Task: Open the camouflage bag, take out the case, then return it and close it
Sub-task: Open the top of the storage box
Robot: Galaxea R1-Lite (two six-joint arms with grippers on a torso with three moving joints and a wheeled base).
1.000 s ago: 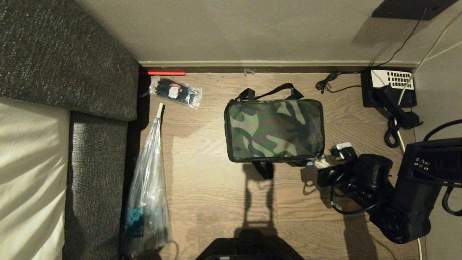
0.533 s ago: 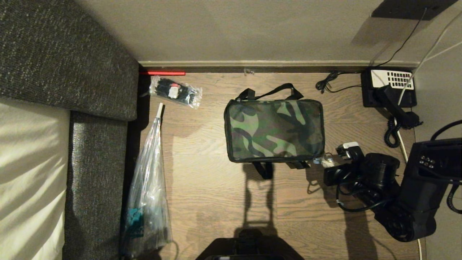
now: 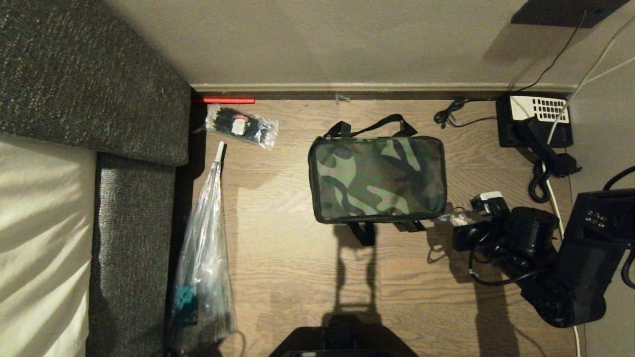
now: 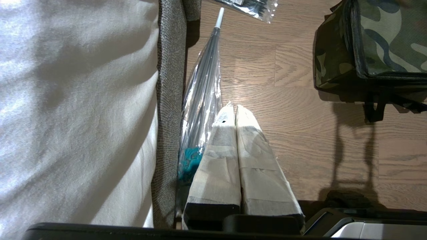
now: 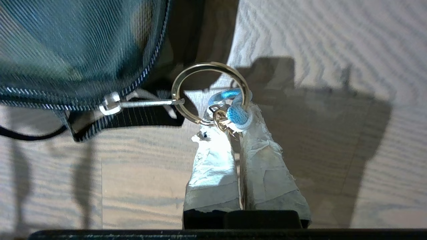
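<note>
Right gripper (image 5: 230,125) clamped on blue cord (image 5: 235,113) of camouflage bag (image 3: 377,179) zipper ring (image 5: 210,91).

The right arm (image 3: 550,258) is built of bulky matte-black housings, rounded at the joints, with thin black cables looping along it. A boxy black block at about three o'clock in the head view carries a cluster of small pale dots. A small white block sits near its wrist. Both grippers' fingers (image 4: 230,160) are wrapped in off-white tape, frayed at the tips (image 5: 213,156).

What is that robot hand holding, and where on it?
The right gripper pinches the small blue loop on the key ring hooked to the camouflage bag's zipper pull.
</note>
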